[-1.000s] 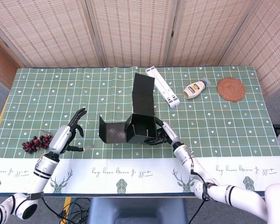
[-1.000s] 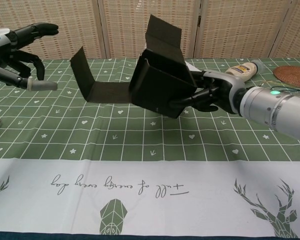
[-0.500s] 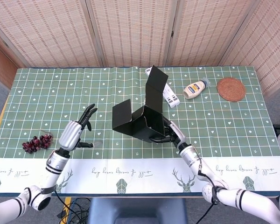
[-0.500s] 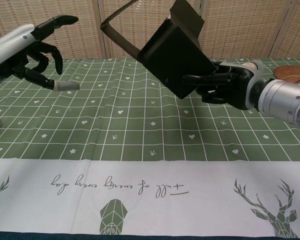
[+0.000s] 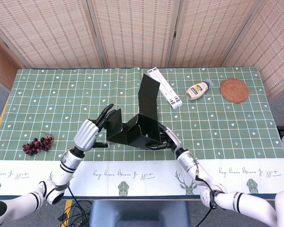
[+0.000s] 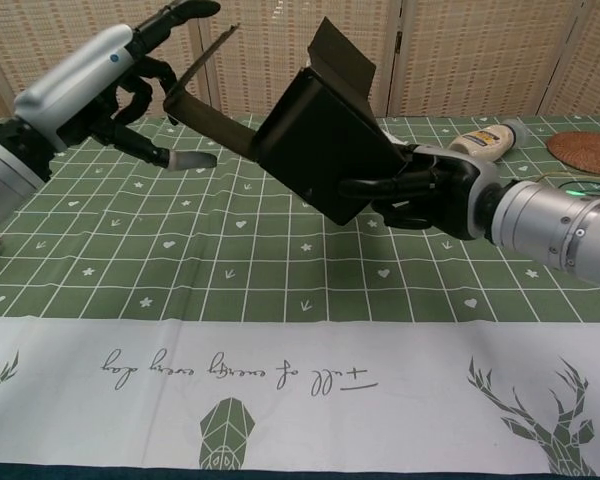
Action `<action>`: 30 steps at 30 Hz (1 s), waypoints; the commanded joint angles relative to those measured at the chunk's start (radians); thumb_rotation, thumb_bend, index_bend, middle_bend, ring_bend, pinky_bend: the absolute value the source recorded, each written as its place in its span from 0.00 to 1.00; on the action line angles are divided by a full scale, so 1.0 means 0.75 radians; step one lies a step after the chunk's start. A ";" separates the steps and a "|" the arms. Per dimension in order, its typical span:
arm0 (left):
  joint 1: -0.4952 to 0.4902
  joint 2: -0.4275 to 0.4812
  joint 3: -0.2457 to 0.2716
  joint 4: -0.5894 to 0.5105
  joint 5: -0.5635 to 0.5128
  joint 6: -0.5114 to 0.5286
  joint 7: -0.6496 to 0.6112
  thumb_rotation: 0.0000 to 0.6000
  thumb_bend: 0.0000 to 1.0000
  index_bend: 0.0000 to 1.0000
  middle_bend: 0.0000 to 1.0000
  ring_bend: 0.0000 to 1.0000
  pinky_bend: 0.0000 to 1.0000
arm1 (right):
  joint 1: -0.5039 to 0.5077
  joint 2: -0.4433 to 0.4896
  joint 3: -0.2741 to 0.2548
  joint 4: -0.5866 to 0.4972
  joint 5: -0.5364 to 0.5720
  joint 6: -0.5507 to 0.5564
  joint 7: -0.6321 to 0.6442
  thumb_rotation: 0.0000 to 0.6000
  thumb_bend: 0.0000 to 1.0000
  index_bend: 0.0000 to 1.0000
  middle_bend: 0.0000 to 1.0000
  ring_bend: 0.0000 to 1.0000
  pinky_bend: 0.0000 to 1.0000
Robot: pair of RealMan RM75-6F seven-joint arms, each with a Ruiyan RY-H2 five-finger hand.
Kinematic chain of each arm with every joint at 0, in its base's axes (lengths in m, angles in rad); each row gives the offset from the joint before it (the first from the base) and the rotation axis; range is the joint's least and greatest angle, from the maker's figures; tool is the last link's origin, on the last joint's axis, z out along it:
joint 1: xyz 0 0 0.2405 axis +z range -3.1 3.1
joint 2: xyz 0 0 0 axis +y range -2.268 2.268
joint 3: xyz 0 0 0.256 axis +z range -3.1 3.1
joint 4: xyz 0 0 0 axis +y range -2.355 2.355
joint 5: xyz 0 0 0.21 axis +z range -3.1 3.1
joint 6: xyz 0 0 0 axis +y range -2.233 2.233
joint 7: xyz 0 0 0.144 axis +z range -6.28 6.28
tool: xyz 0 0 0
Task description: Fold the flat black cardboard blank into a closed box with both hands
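The black cardboard box (image 5: 141,131) is partly folded and held tilted above the green tablecloth. One tall flap (image 5: 148,96) stands up at the back, and a side flap (image 5: 113,124) sticks out to the left. My right hand (image 5: 167,140) grips the box's right wall; in the chest view that hand (image 6: 420,190) wraps the underside of the box (image 6: 325,145). My left hand (image 5: 92,130) has its fingers spread right beside the side flap (image 6: 202,105). The chest view shows the left hand (image 6: 115,75) with its thumb under the flap; I cannot tell whether they touch.
A bunch of dark grapes (image 5: 36,144) lies near the left front. At the back lie a white slatted strip (image 5: 164,88), a squeeze bottle (image 5: 199,90) and a woven coaster (image 5: 234,90). A folding screen stands behind the table.
My right hand raised the box higher and tilted it, then lowered it a little. My left hand rose and moved right, up to the side flap.
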 commanded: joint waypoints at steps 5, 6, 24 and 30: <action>-0.043 -0.019 0.001 0.027 0.022 0.010 0.016 1.00 0.08 0.00 0.00 0.55 0.87 | 0.021 -0.018 -0.022 -0.003 0.031 0.002 -0.112 1.00 0.16 0.37 0.44 0.80 1.00; -0.047 -0.016 0.004 0.022 0.027 0.012 0.019 1.00 0.08 0.00 0.00 0.55 0.87 | 0.023 -0.018 -0.023 -0.006 0.037 0.002 -0.129 1.00 0.16 0.37 0.44 0.80 1.00; -0.118 0.023 0.078 -0.013 0.086 -0.061 0.112 1.00 0.08 0.07 0.00 0.55 0.87 | 0.080 -0.064 -0.037 -0.006 0.182 0.017 -0.485 1.00 0.17 0.38 0.44 0.80 1.00; -0.147 -0.063 0.108 0.187 0.133 -0.015 0.087 1.00 0.08 0.22 0.10 0.58 0.87 | 0.113 -0.079 -0.038 0.008 0.243 -0.008 -0.590 1.00 0.17 0.38 0.44 0.80 1.00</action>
